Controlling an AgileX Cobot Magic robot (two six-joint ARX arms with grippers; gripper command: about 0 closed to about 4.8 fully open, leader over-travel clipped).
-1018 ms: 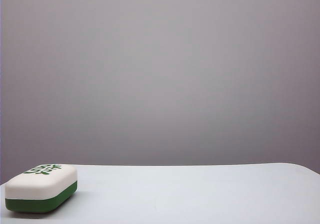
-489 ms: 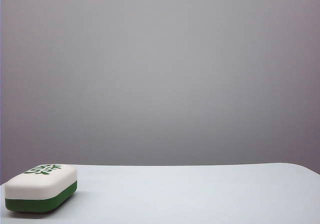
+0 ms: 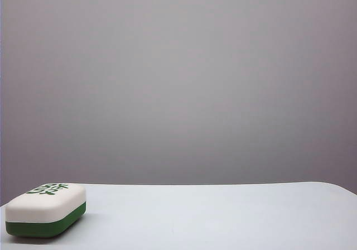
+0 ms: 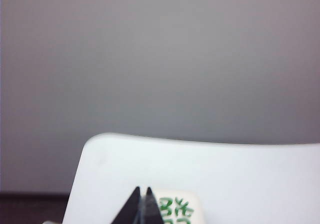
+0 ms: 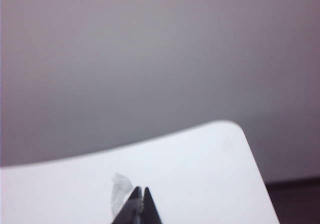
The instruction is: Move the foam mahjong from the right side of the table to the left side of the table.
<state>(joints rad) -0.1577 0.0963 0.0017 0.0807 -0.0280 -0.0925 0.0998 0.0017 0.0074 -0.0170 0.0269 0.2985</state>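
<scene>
The foam mahjong, white above and dark green below with a green character on top, lies flat at the front left of the white table in the exterior view. Neither gripper shows in that view. In the left wrist view my left gripper is shut with nothing in it, its black tips just beside the foam mahjong, whose printed top peeks in at the frame's edge. In the right wrist view my right gripper is shut and empty above the bare table.
A plain grey wall stands behind the table. A rounded table corner shows in the left wrist view and another rounded corner in the right wrist view. The pale patch beside the right gripper's tips looks like their reflection on the tabletop.
</scene>
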